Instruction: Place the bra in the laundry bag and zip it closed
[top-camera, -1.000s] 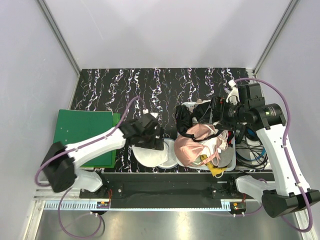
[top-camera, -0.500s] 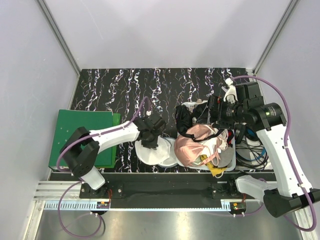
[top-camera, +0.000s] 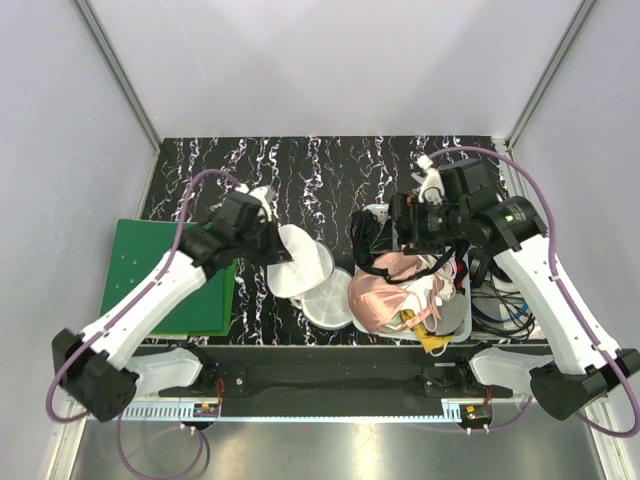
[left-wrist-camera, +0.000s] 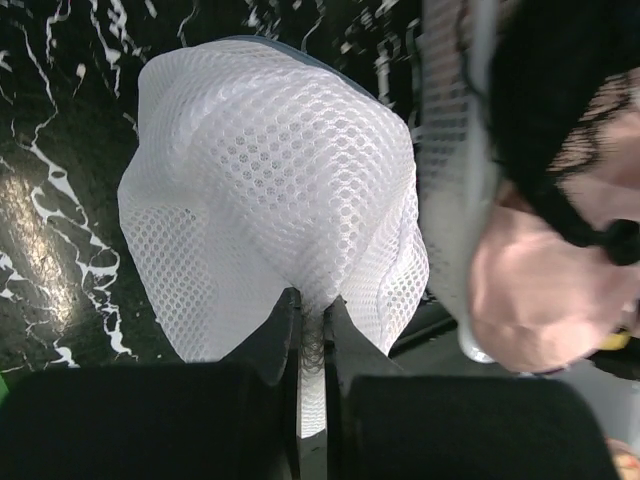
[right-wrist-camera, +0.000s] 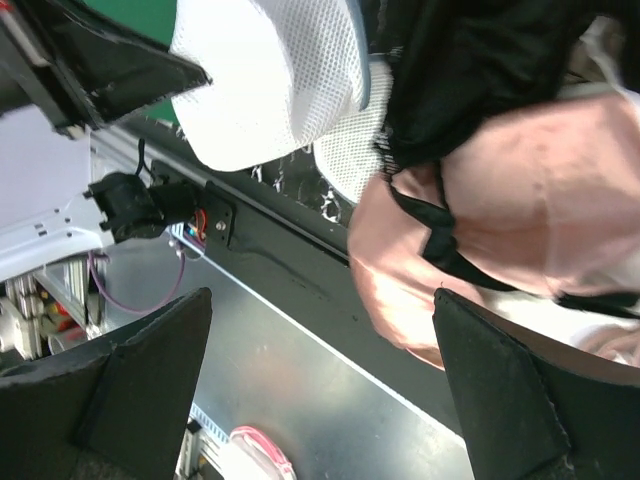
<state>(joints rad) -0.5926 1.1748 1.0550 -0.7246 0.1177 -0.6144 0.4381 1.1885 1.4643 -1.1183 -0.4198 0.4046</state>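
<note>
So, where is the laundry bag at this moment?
In the top view the laundry bag lies between the green board and the white basket, with the left gripper pinching its mesh.

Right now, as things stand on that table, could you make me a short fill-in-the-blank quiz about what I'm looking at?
1. The laundry bag pinched in the left arm's jaws is made of white ____.
2. The right arm's jaws stand ____, holding nothing.
3. The black bra lies against a shiny ____ garment in the basket.
4. The flat mat at the table's left side is coloured ____.

Missing words: mesh; open; pink; green.
</note>
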